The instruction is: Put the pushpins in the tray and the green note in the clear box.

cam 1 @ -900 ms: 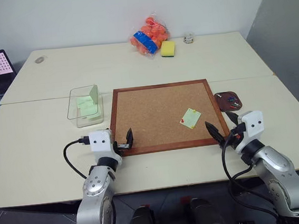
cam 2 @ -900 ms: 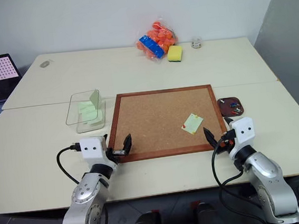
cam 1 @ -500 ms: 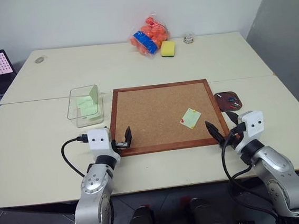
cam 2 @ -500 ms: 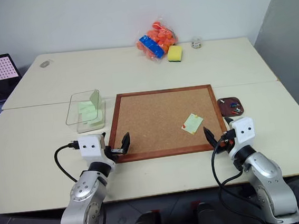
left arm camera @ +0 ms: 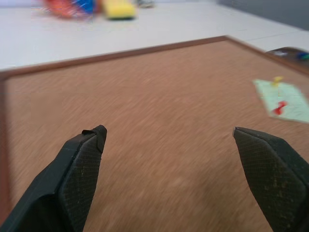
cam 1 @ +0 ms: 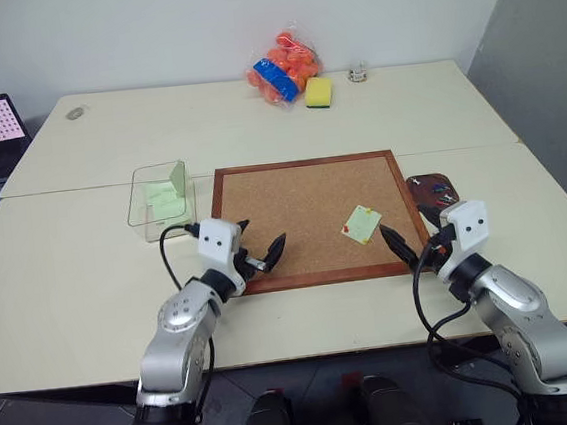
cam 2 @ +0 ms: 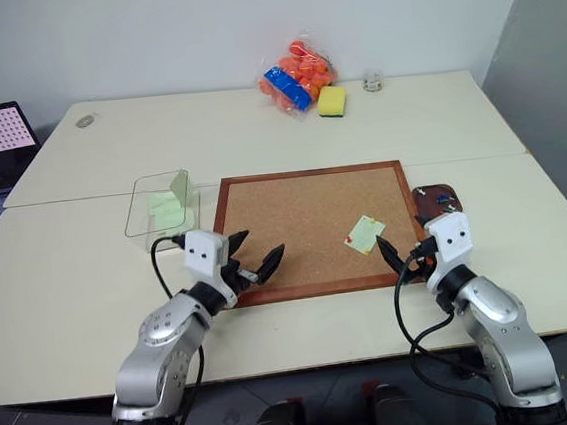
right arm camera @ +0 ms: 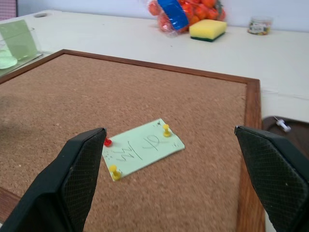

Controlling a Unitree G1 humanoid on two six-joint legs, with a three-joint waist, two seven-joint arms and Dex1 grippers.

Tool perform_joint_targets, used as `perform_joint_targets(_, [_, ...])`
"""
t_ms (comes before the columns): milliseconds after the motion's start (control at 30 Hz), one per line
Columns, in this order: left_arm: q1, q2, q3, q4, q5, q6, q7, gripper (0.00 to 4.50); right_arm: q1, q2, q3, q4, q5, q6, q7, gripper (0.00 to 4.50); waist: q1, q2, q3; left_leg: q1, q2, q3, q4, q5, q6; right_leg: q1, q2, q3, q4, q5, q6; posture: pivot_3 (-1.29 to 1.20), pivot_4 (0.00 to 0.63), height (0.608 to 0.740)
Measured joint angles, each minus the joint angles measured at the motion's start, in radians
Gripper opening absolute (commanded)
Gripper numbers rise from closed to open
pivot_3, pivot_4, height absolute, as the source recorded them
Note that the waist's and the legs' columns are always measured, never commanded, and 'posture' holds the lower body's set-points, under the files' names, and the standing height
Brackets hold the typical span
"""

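Where pinned to corkboard point(right arm camera: 72, 111), pale green note point(right arm camera: 143, 145), scribbled, three pushpins point(right arm camera: 166, 129).

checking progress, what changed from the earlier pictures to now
The left gripper moved in over the corkboard toward the green note; the right gripper edged closer to it. Both jaws stay open, holding nothing. The note remains pinned by its pushpins, and the tray and clear box are unmoved.
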Motion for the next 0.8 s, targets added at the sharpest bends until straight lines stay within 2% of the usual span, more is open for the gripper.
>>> perform_joint_targets(267, [-0.175, 0.093, -0.063, 0.141, -0.091, 0.026, -0.316, 4.43, -0.090, -0.044, 0.031, 0.070, 0.050, 0.033, 0.107, 4.50, -0.001, 0.000, 0.000, 0.000, 0.000, -0.001, 0.000, 0.000, 0.000, 0.000, 0.001, -0.001, 0.000, 0.000, 0.000, 0.00, 0.150, 0.740])
perform_joint_targets(367, [-0.250, 0.113, -0.112, 0.199, -0.094, 0.021, -0.446, 4.43, -0.146, -0.072, 0.048, 0.132, 0.057, 0.043, 0.168, 4.50, -0.001, 0.000, 0.000, 0.000, 0.000, 0.000, 0.000, 0.000, 0.000, 0.000, 0.001, 0.000, 0.000, 0.000, 0.000, 0.00, 0.150, 0.740])
perform_joint_targets(500, [-0.313, 0.114, -0.148, 0.337, -0.061, -0.042, -0.529, 4.43, -0.204, -0.085, 0.056, 0.234, 0.049, 0.031, 0.193, 4.50, -0.003, 0.000, 0.000, 0.000, 0.000, -0.001, 0.000, 0.000, 0.000, 0.000, 0.001, -0.001, 0.000, 0.000, -0.001, 0.00, 0.150, 0.740])
perform_joint_targets(767, [-0.386, 0.094, -0.149, 0.570, -0.005, -0.205, -0.594, 3.03, -0.267, -0.066, 0.070, 0.318, 0.021, -0.009, 0.198, 4.50, -0.001, 0.000, 0.000, -0.001, 0.000, -0.001, 0.000, 0.000, 0.000, -0.001, 0.001, -0.001, 0.000, 0.000, -0.001, 0.00, 0.150, 0.740])
perform_joint_targets(800, [-0.392, 0.092, -0.149, 0.588, -0.001, -0.220, -0.599, 2.70, -0.267, -0.062, 0.076, 0.325, 0.020, -0.013, 0.200, 4.50, -0.001, 0.000, 0.000, -0.001, 0.000, -0.001, 0.000, 0.000, 0.000, -0.001, 0.001, -0.001, 0.000, 0.000, -0.001, 0.00, 0.150, 0.740])
